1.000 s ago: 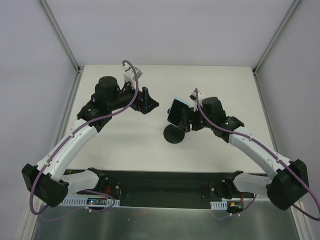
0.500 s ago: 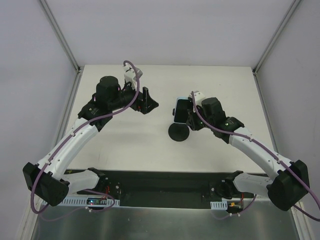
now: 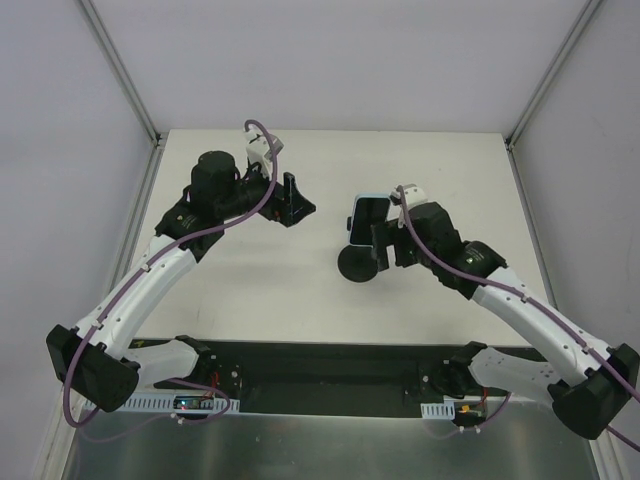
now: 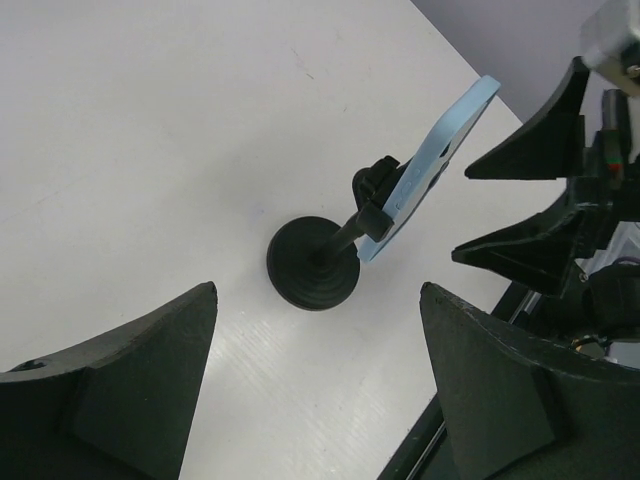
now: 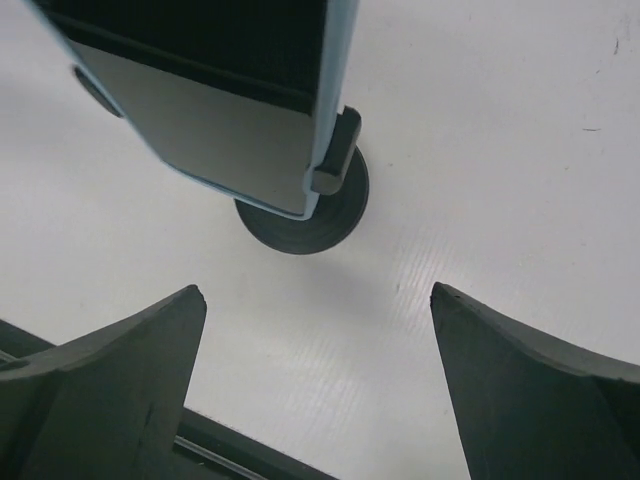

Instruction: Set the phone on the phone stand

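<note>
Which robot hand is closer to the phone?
Right. The right gripper is right beside the phone, with its fingers open. The left gripper is farther away on the phone's other side, also open.

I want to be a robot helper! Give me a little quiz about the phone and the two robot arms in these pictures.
1. True or false: the right gripper is squeezing the phone.
2. What holds the phone up? A: a red box. B: the phone stand. C: a plate.
3. Fill in the gap: the left gripper is ____ (open or shut).

Key:
1. False. Its fingers are spread wide and do not touch the phone.
2. B. The phone leans against the top of the stand.
3. Open.
</note>
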Robot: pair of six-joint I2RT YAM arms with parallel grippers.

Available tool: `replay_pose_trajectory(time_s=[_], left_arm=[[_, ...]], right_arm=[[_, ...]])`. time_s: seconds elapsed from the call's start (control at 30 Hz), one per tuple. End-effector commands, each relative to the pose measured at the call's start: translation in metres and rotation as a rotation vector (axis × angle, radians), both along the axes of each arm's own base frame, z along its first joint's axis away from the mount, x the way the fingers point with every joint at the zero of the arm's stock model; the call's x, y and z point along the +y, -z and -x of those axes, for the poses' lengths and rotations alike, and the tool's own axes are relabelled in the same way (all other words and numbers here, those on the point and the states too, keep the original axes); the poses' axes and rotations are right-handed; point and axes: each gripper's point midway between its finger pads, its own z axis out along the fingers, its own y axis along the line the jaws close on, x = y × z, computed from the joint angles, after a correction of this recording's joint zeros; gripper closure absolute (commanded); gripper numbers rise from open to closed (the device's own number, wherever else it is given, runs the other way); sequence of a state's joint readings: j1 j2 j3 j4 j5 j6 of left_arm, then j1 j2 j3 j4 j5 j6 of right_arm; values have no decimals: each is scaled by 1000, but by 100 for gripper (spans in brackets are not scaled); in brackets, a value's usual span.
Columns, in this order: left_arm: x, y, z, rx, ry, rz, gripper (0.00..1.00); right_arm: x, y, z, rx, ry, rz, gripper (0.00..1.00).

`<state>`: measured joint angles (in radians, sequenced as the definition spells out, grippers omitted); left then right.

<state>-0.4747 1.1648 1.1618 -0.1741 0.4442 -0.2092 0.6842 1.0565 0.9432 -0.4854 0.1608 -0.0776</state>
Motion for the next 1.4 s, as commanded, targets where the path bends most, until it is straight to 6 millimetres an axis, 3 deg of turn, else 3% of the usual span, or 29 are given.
replay_pose_trajectory(time_s=[0.0, 0.07, 0.1, 0.17, 0.2, 0.43, 0.67, 0.97, 1.27, 1.37], left_arm=[[-1, -14, 3, -10, 26, 42, 20], [2, -10, -1, -10, 5, 32, 20], [3, -10, -2, -12, -5, 28, 20], [3, -10, -2, -13, -3, 27, 20], [3, -10, -2, -16, -1, 27, 20], [6, -2, -9, 1, -21, 11, 20], [7, -5, -8, 6, -13, 25, 20], [7, 0, -12, 32, -23, 27, 20], [14, -3, -16, 41, -55, 43, 22], [20, -1, -21, 27, -93, 27, 22]], right_arm=[[5, -58, -4, -70, 176, -186, 3], [9, -67, -11, -57, 250, -224, 3], [13, -87, -16, -82, 263, -252, 3], [8, -86, -27, -91, 349, -201, 3], [9, -100, -32, -116, 373, -217, 3], [32, -111, -53, -129, 380, -182, 3], [38, -102, -57, -164, 420, -103, 3], [61, -102, -50, -173, 370, -141, 3], [63, -104, -55, -232, 485, -135, 4], [55, -105, -58, -244, 574, -114, 3]])
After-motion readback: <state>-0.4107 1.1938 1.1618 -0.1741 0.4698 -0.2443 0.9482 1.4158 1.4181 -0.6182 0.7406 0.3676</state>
